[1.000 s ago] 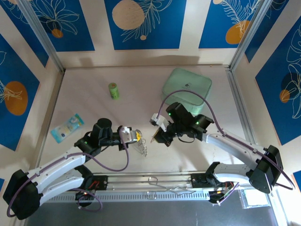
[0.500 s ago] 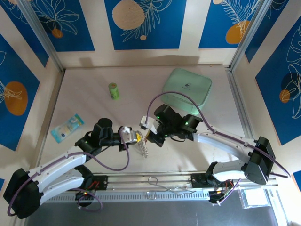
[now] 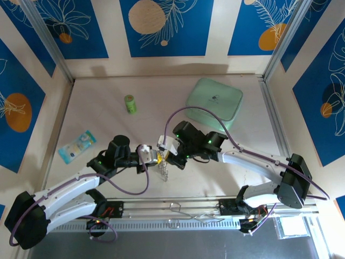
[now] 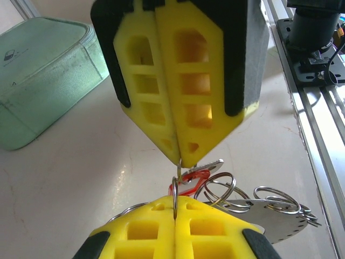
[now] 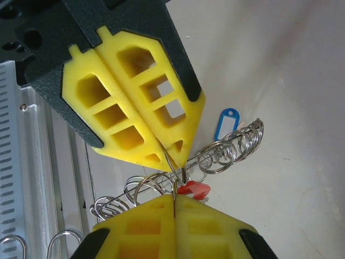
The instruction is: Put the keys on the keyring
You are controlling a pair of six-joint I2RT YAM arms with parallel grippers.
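My left gripper (image 3: 156, 156) and right gripper (image 3: 168, 155) meet tip to tip near the table's middle front, both shut. The keyring (image 3: 164, 171) hangs just below them, a thin wire strung with several small silvery rings (image 5: 221, 154). In the left wrist view my left gripper (image 4: 175, 211) pinches a thin ring wire (image 4: 174, 189), apparently the keyring's. The right gripper's yellow fingers (image 4: 186, 81) above pinch a small loop on the red-tagged key (image 4: 190, 181). In the right wrist view my right gripper (image 5: 174, 209) is shut on a thin wire, with the red tag (image 5: 195, 189) behind. The blue-tagged key (image 5: 226, 123) lies beyond.
A mint-green zip pouch (image 3: 214, 99) lies at the back right. A small green cylinder (image 3: 130, 103) stands at the back left. A blue-and-white packet (image 3: 77, 144) is at the left. A metal rail (image 3: 178, 208) runs along the near edge.
My right gripper has moved left and met the left gripper tip to tip above the keyring. The left arm has stayed where it was.
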